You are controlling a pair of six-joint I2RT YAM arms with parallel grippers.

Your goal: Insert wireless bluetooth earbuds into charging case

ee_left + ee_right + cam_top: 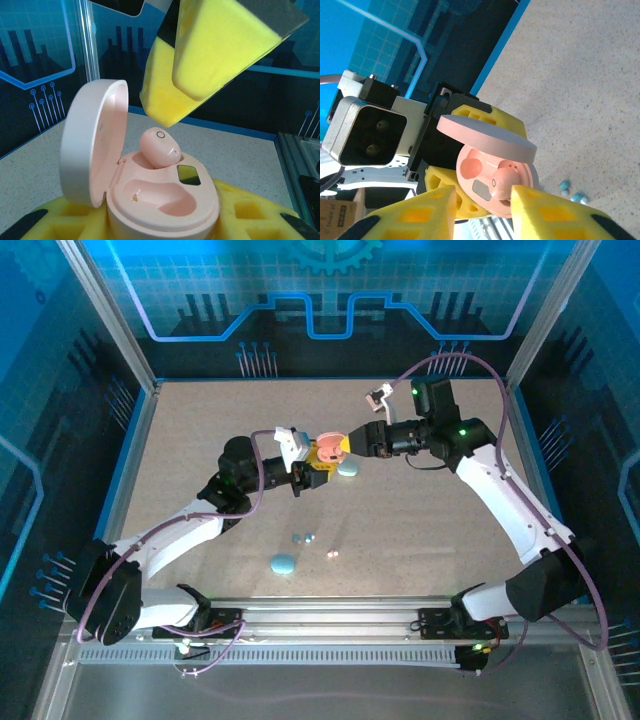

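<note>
My left gripper [165,220] is shut on the open pink charging case [165,200], lid [92,140] swung up to the left. One pink earbud [160,147] sits tilted in the far slot, sticking up above it. The near slot [160,192] is empty. My right gripper [484,200] hovers over the case with its yellow fingers [220,50] apart; the pink earbud [502,182] touches only its right finger. From above, the two grippers [345,445] meet at the case [326,448] mid-table. Two light blue earbuds [303,537] and another pink one [333,554] lie on the table.
A teal case [348,469] lies just right of the held case. A light blue case [283,564] rests near the front, beside the loose buds. Blue buds [565,186] show on the speckled tabletop [420,510]. Metal rails run along the near edge.
</note>
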